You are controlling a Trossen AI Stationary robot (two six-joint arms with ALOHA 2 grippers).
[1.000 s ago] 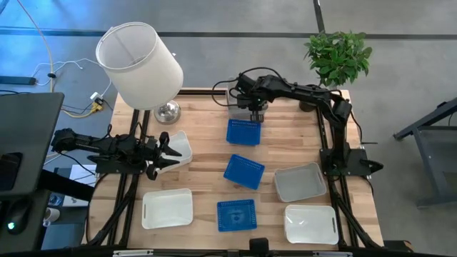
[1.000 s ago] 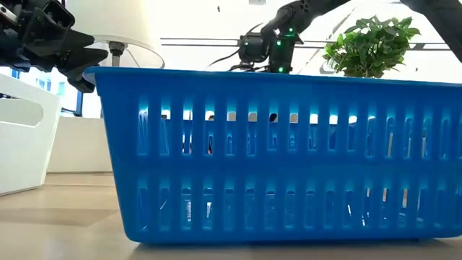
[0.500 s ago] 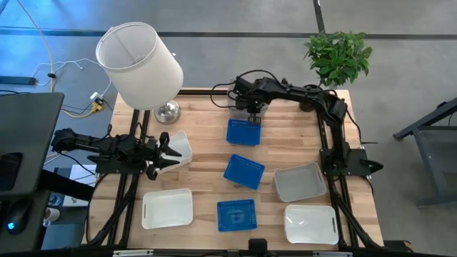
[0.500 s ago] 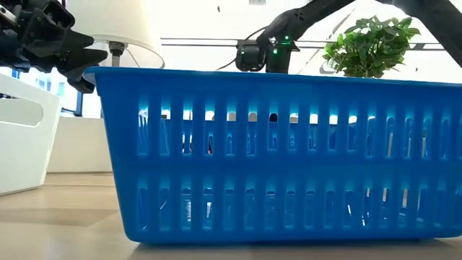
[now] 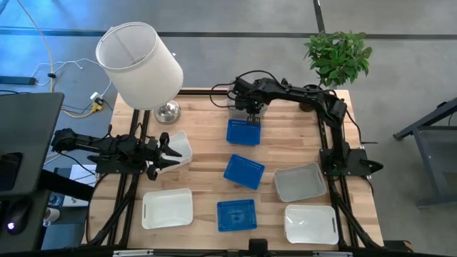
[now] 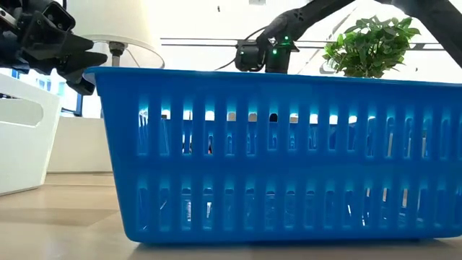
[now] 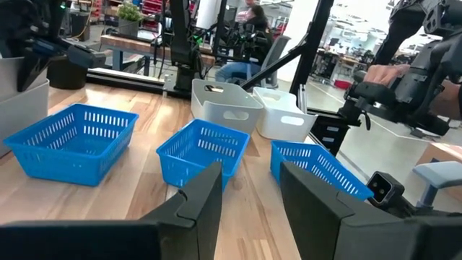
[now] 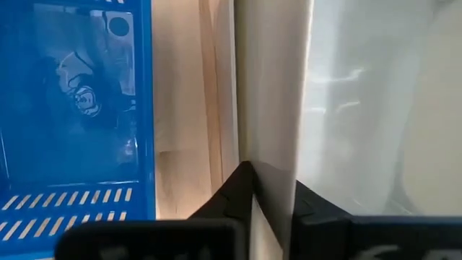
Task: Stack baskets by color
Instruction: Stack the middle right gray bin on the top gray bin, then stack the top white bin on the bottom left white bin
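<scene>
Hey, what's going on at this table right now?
The right gripper is at the far edge of the table, pinching the wall of a pale basket beside the farthest blue basket. The left gripper waits open at the left edge by a white basket. Nothing is stacked yet.

Blue slotted baskets (image 5: pixel 236 215), white baskets (image 5: pixel 167 208)

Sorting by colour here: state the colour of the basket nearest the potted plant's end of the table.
Pale basket pinched by the right gripper, seen best in the right wrist view.
</scene>
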